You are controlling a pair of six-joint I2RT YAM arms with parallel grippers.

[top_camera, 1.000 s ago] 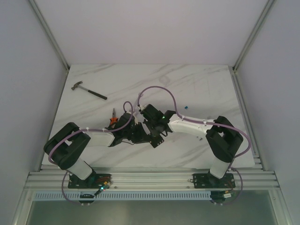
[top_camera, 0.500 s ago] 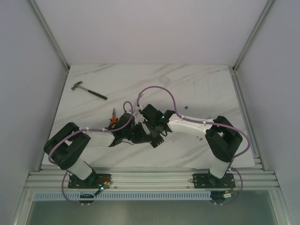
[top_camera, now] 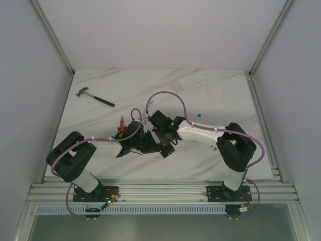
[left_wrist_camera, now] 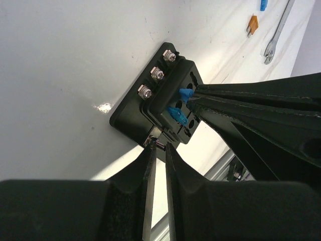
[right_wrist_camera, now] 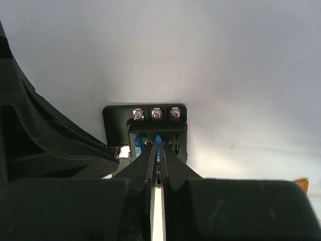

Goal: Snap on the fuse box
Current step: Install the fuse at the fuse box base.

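The fuse box (left_wrist_camera: 150, 108) is a small black block with three screws along one edge, lying on the white table; it also shows in the right wrist view (right_wrist_camera: 155, 116). My left gripper (left_wrist_camera: 159, 145) is shut on a small metal terminal at the box's near edge. My right gripper (right_wrist_camera: 158, 146) is shut on a blue fuse (right_wrist_camera: 158, 140) standing in a slot on the box's top. A second blue fuse (left_wrist_camera: 176, 114) sits in the neighbouring slot. In the top view both grippers, left (top_camera: 149, 142) and right (top_camera: 163, 142), meet at the table's middle and partly hide the box.
A hammer (top_camera: 95, 97) lies at the far left. Orange-handled pliers (top_camera: 121, 128) lie beside the left wrist. A loose blue fuse (top_camera: 199, 114) lies right of centre. The left wrist view shows an amber fuse (left_wrist_camera: 252, 23) and a wrench (left_wrist_camera: 278, 30) beyond the box.
The right arm's elbow and forearm have shifted slightly left. Both grippers stay together over the box.
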